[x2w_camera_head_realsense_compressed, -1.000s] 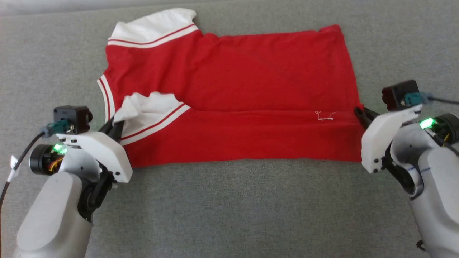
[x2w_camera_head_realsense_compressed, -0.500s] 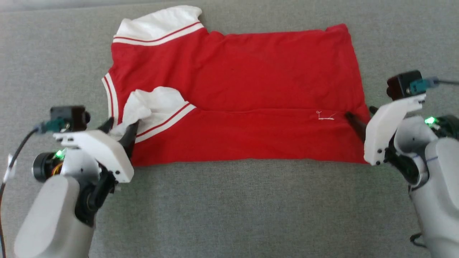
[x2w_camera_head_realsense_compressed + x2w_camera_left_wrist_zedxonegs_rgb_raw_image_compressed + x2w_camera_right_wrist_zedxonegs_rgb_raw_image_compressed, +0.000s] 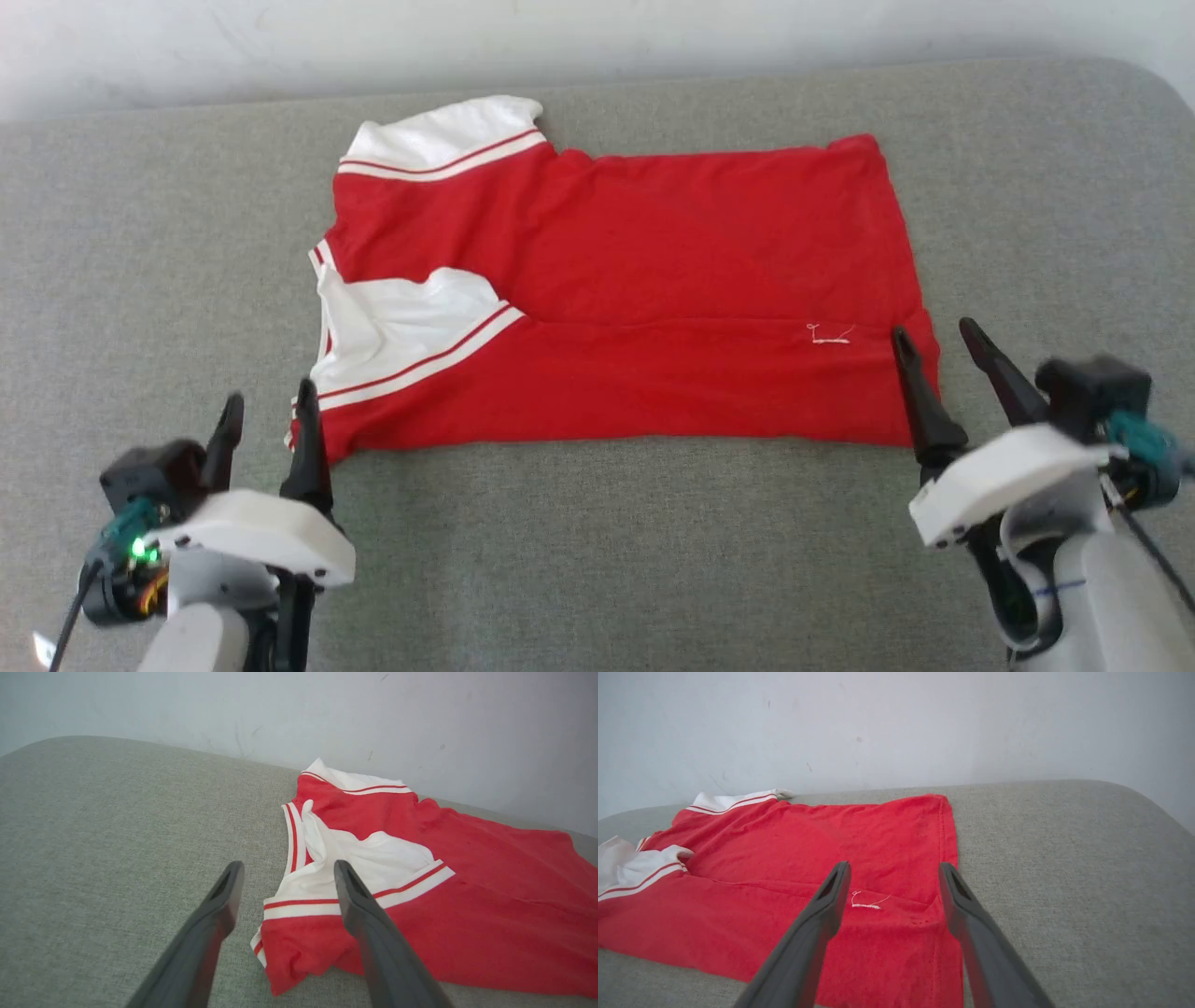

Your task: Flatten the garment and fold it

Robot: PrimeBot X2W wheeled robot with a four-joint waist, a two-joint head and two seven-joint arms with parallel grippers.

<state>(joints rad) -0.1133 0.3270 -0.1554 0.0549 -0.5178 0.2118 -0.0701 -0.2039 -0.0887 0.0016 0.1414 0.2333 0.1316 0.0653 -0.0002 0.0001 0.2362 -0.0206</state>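
Head view: the red soft-fabric short-sleeved T-shirt (image 3: 653,252) with white sleeve ends edged in thin red stripes lies spread sideways on the grey fabric-covered worktop (image 3: 607,560). Its collar end is to the left and its hem to the right. The near long edge is folded up over the body, with a straight crease running across it. The near white sleeve lies flat on top at the left, and the far sleeve points toward the pale wall (image 3: 280,37). A small loose white thread (image 3: 829,336) sits by the hem. The left claw (image 3: 269,397) is at the shirt's near left corner, fingers spread wide and gripping nothing. The right claw (image 3: 932,329) is at the near hem corner, spread just as wide and also gripping nothing.
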